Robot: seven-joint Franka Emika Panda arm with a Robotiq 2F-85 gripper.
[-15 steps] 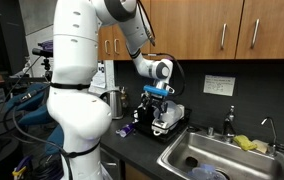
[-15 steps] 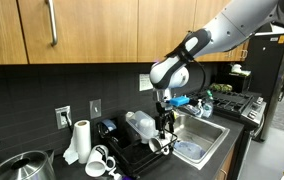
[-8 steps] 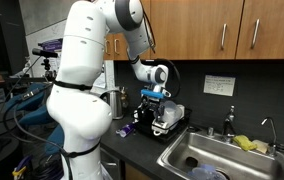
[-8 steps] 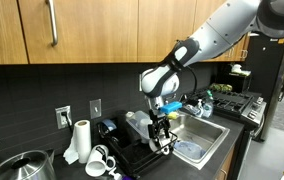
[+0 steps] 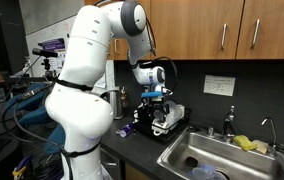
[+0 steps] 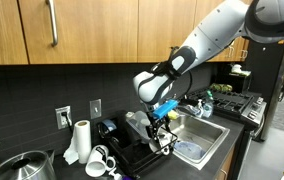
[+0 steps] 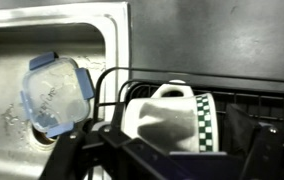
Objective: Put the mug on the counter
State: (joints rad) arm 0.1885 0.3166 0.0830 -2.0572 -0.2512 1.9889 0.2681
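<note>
A white mug [image 7: 167, 115] with a green checkered band lies on its side in a black wire dish rack [image 7: 112, 85]. In the wrist view my gripper [image 7: 172, 162] is open just above it, with dark fingers [image 7: 79, 155] low on either side of the mug and apart from it. In both exterior views the gripper [image 5: 160, 104] [image 6: 160, 127] points down into the rack [image 5: 162, 127] [image 6: 132, 152] beside the sink. The dark counter [image 5: 132, 152] [image 7: 217, 30] runs around the steel sink [image 5: 217, 155] [image 6: 197, 138].
A blue-lidded plastic container [image 7: 57, 92] lies in the sink. Two more white mugs [image 6: 100, 160], a paper towel roll [image 6: 79, 140] and a metal pot [image 6: 22, 168] stand beside the rack. A small purple object [image 5: 125, 128] lies on the counter. Faucet [image 5: 227, 126] behind sink.
The gripper has come down slightly towards the rack, and the upper arm has swung sideways. The mug has not moved.
</note>
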